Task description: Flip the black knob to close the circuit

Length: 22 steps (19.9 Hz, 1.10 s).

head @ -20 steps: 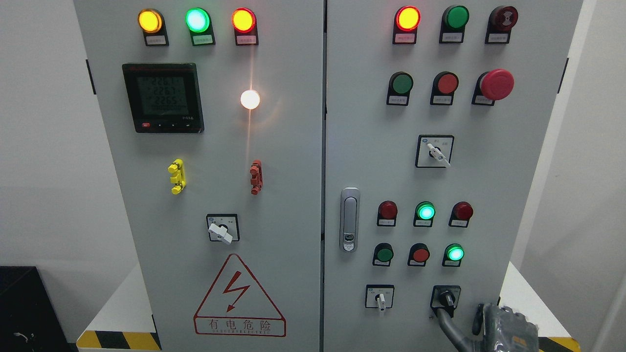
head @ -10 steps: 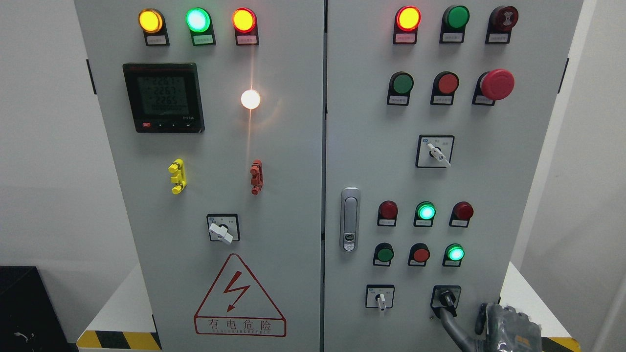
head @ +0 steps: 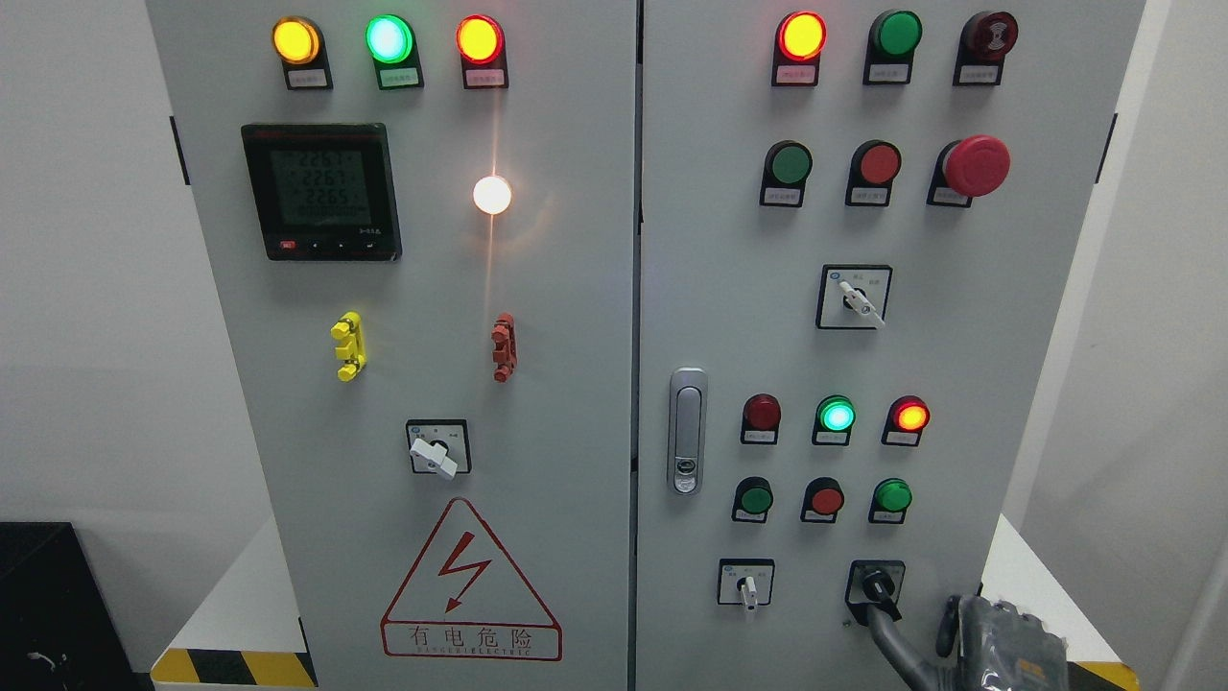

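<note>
The black knob (head: 876,586) is sitting at the lower right of the grey electrical cabinet (head: 576,384). The right hand (head: 998,643) is reaching up, one grey finger (head: 887,638) touching its lever; the other fingers' curl cannot be told. It probably turns stiffly, best pinched across its ridge.

The small black rotary knob (head: 875,584) sits in a black square plate at the grey cabinet's lower right, its handle angled down-right.

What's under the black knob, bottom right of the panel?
A finger of the right hand reaches up to the black knob. The contact itself is covered; the panel below is partly hidden.
</note>
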Tool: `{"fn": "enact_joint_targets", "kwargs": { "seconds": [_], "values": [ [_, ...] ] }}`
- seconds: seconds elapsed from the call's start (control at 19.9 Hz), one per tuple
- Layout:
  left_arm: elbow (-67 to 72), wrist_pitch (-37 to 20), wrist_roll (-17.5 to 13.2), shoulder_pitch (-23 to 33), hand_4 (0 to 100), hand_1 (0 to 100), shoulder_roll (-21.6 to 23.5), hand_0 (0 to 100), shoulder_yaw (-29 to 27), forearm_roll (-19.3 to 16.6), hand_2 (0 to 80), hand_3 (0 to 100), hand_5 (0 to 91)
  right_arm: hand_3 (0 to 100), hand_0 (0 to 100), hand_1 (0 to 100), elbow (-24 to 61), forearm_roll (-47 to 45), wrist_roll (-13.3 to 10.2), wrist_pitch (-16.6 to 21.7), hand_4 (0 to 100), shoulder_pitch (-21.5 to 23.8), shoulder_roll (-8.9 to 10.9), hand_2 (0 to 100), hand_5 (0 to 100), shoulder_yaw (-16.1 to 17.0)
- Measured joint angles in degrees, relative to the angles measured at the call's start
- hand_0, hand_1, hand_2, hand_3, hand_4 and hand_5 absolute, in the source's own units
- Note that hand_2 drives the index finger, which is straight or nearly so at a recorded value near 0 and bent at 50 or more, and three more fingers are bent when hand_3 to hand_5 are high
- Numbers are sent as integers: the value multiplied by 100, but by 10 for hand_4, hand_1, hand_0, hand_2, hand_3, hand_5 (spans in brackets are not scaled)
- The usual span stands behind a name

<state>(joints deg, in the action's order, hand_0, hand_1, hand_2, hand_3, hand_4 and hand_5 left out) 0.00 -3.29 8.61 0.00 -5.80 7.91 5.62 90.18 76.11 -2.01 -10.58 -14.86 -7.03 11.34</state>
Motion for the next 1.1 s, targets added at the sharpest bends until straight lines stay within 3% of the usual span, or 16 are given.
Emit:
{"fn": "enact_joint_targets", "kwargs": {
  "seconds": [1.1],
  "values": [
    [0,0,0,0,0,556,0,120,0,0,0,0,0,1000,0,0,64,-175,20,15,936,-37,12,816,1000,52]
  ]
}}
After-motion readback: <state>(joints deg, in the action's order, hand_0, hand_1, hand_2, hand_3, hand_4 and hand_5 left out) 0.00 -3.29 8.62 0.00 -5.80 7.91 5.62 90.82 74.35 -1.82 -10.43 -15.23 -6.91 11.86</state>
